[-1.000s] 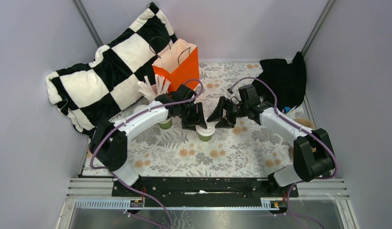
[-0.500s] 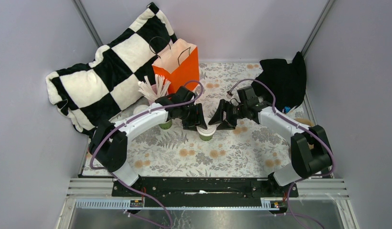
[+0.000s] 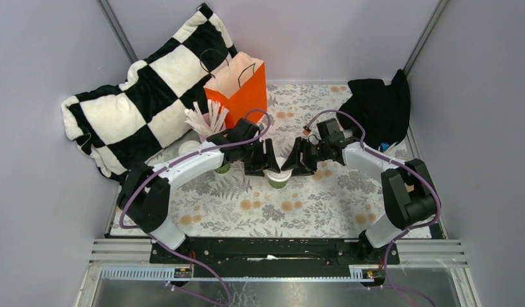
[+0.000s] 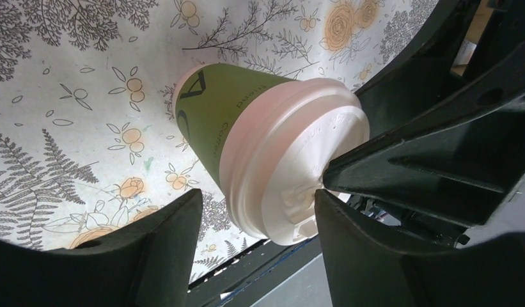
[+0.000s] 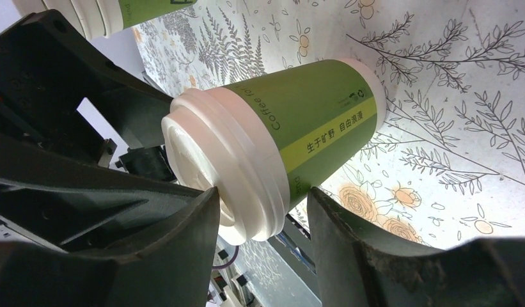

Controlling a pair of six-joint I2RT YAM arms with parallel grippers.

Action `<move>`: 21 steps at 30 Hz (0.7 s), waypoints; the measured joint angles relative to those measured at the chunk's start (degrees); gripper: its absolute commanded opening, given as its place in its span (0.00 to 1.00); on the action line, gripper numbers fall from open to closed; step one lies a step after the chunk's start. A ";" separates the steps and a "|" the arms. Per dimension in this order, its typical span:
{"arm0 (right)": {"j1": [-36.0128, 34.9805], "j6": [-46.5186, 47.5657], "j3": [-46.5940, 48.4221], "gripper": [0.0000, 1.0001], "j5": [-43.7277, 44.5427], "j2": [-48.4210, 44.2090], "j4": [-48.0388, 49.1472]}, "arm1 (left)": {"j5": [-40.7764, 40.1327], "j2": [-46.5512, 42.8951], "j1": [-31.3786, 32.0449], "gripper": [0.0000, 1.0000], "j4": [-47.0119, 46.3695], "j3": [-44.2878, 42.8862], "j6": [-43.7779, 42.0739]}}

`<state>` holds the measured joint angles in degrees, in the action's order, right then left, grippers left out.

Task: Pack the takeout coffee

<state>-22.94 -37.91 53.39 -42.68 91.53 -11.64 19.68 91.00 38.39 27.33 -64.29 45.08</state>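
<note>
One takeout coffee cup (image 3: pixel 277 178), green with a white lid, stands on the floral mat between both grippers. My left gripper (image 3: pixel 265 160) is open, and its jaws straddle the lid (image 4: pixel 291 173) with a clear gap on the left side. My right gripper (image 3: pixel 293 160) is part shut around the same cup (image 5: pixel 311 121); one finger (image 5: pixel 183 236) touches the lid's rim and the other stands just off the cup wall. The second lidded cup (image 3: pixel 222 167) stands under my left arm and shows in the right wrist view (image 5: pixel 119 13).
An orange paper bag (image 3: pixel 239 89) stands open behind the cups. A pink cup of white sticks (image 3: pixel 205 121) is beside it. A checkered pillow (image 3: pixel 138 102) fills the back left and a black cloth (image 3: pixel 378 105) the back right.
My right gripper has moved down at the cup, so its fingers now straddle the lid. My left gripper has stayed at the cup. The cup has not moved.
</note>
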 measured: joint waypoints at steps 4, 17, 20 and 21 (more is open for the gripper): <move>0.50 0.13 -0.04 0.59 -0.04 -0.02 0.17 | -0.11 -0.37 -0.28 0.87 0.57 0.00 0.28; 0.50 0.13 -0.04 0.59 -0.09 -0.02 0.31 | -2.67 -8.81 -4.50 0.42 6.32 -0.24 2.45; 0.50 0.13 -0.04 0.59 -0.09 -0.02 0.31 | -2.67 -7.26 -4.44 0.41 6.60 -0.28 2.58; 0.50 0.13 -0.04 0.59 -0.09 0.00 0.31 | -2.78 -6.60 -4.44 0.41 6.88 -0.39 2.54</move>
<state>-22.44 -37.78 53.34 -42.76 91.53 -11.33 16.91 84.40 33.95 34.22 -64.69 47.62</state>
